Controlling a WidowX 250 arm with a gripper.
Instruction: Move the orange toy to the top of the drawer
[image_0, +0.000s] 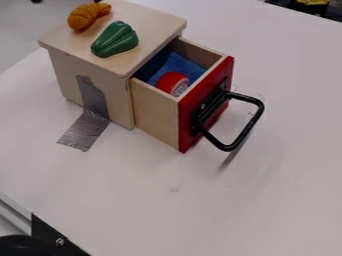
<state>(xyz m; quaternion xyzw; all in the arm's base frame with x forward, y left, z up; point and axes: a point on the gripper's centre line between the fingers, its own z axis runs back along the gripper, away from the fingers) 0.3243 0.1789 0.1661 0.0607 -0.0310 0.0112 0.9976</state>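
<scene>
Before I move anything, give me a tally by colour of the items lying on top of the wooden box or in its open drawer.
Orange ridged toy: 1
Glossy green ridged toy: 1
Blue fabric piece: 1
Red rounded object: 1
Total: 4

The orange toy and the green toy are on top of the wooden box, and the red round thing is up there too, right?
Not quite: the red round thing is inside the open drawer, as the camera view shows. The orange toy and green toy are on top of the wooden box.
</scene>
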